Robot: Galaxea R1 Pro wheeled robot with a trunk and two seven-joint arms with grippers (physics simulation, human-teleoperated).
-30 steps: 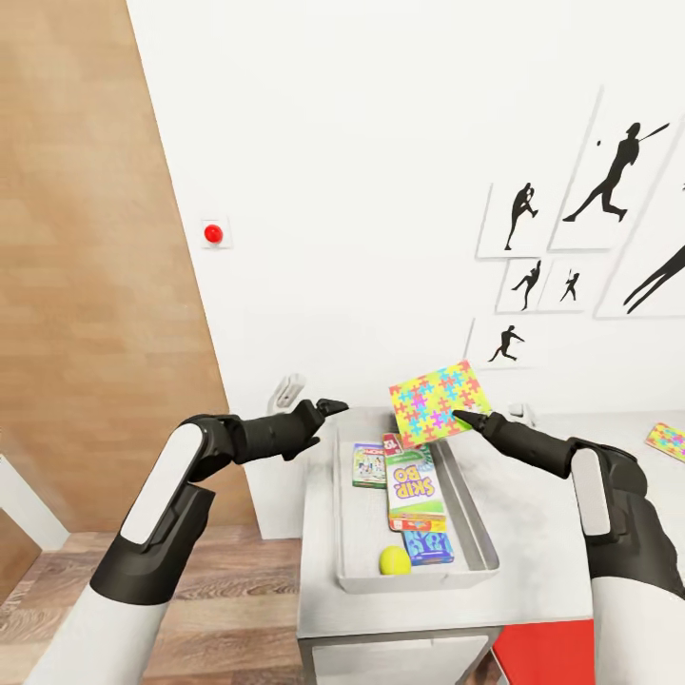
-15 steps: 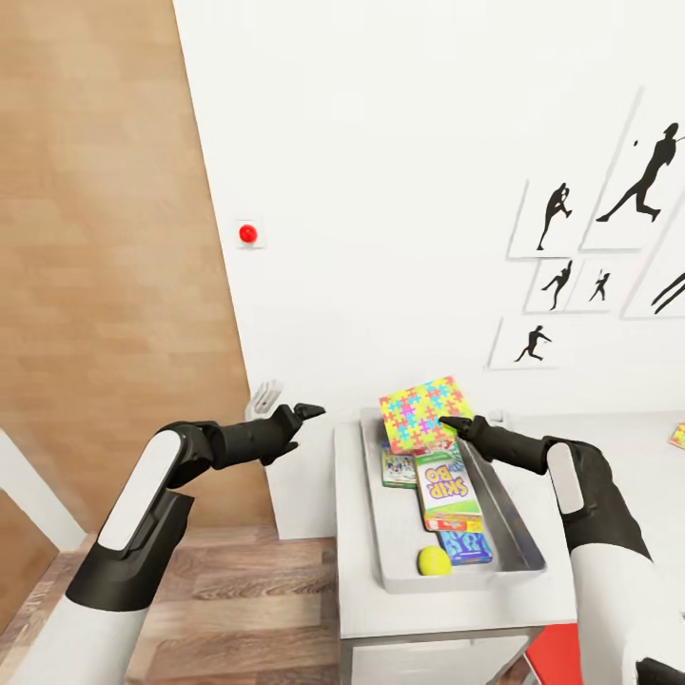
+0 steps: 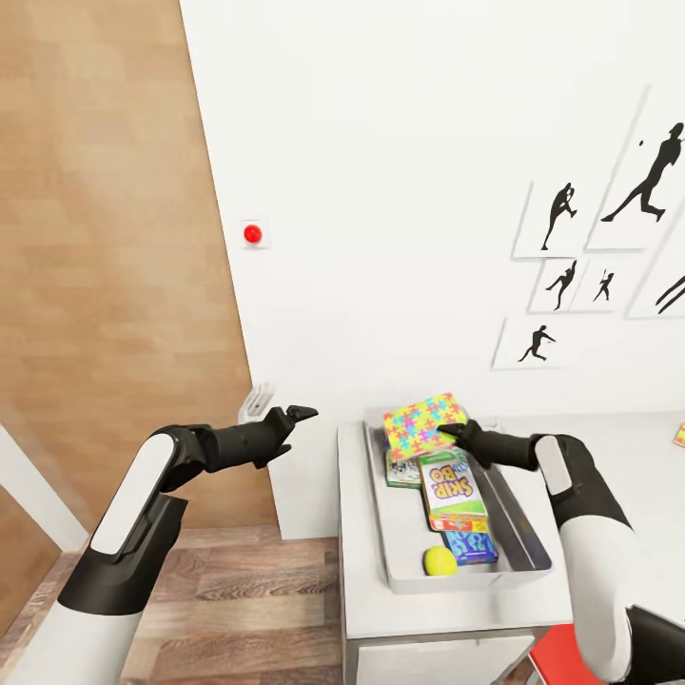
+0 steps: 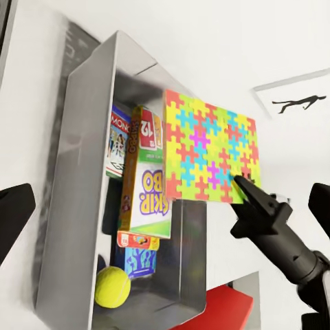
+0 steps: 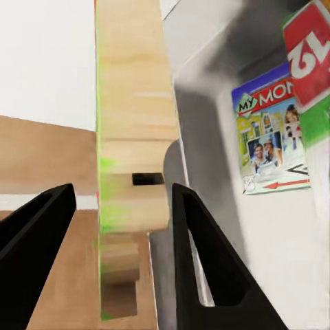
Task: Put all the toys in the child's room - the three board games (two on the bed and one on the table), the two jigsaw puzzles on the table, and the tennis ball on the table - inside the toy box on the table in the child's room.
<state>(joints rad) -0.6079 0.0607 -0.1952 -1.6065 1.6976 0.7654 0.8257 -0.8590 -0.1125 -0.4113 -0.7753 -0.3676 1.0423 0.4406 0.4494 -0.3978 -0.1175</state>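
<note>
Jigsaw puzzle (image 3: pixel 424 424): tilted over the far end of the toy box (image 3: pixel 381 533), at the desk's (image 3: pixel 362 618) left end.
Risk: released this steeply, it could catch the far rim and slide out.
Right gripper (image 3: pixel 455 436): fingers closed on the puzzle's edge.
Left gripper (image 3: pixel 297 417): parted, holding nothing, off the desk's left edge.

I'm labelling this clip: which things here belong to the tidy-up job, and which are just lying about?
Job: jigsaw puzzle in right gripper; toy box holding Skip-Bo, Monopoly, blue game, tennis ball; table.
Just there: red wall button, silhouette pictures.
</note>
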